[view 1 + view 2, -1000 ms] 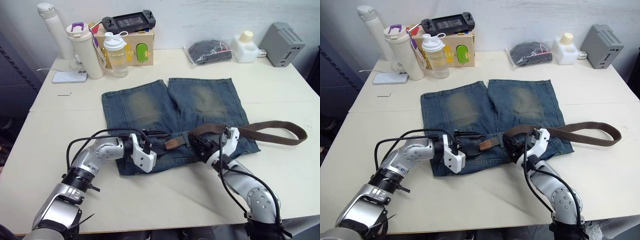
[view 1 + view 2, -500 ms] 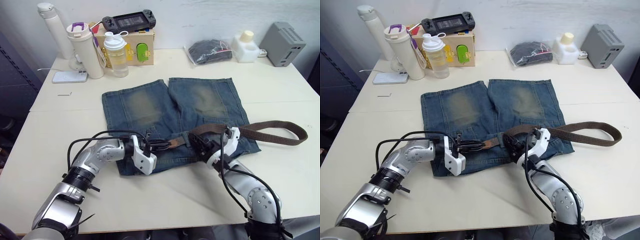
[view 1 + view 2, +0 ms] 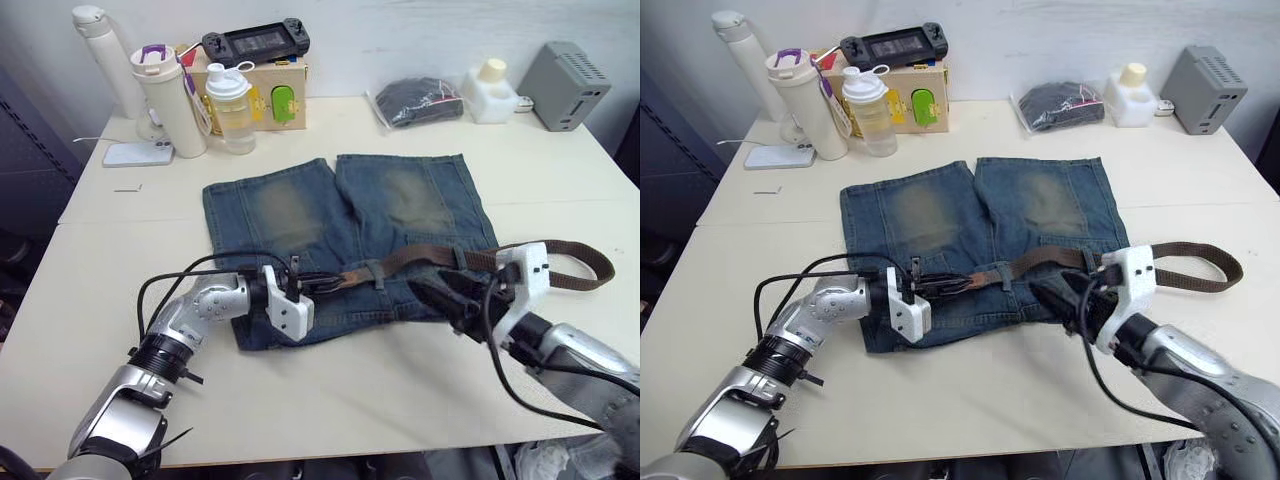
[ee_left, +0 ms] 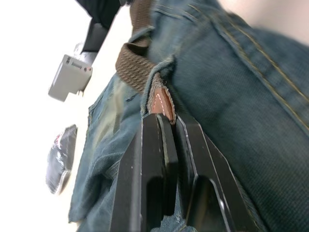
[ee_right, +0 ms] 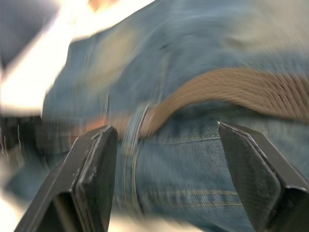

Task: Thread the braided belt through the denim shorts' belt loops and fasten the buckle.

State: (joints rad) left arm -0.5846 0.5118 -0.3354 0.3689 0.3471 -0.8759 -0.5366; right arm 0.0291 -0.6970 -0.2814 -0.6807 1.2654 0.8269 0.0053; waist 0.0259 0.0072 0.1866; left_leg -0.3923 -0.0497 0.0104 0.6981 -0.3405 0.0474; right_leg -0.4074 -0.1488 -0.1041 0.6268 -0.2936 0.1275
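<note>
The denim shorts (image 3: 300, 215) lie flat in the middle of the table, waistband toward me. The braided belt (image 3: 430, 255) runs along the waistband through a belt loop (image 3: 376, 273) and curls back at the right (image 3: 600, 265). My left gripper (image 3: 310, 283) is shut on the belt's brown leather tip (image 4: 161, 104), just past a loop (image 4: 159, 67). My right gripper (image 3: 440, 295) hovers open over the waistband's right part, its fingers (image 5: 96, 164) wide apart and clear of the strap (image 5: 231, 89). The buckle is hidden from me.
Along the back edge stand a white flask (image 3: 105, 55), a tumbler (image 3: 165, 95), a shaker bottle (image 3: 230, 105), a box with a game console (image 3: 257, 42), a black bundle in a bag (image 3: 420, 100), a white jug (image 3: 490, 85) and a grey box (image 3: 565, 85).
My left gripper has shut on the belt's leather tip. My right gripper has let go of the strap, opened wide and drawn back to the right and toward the near edge.
</note>
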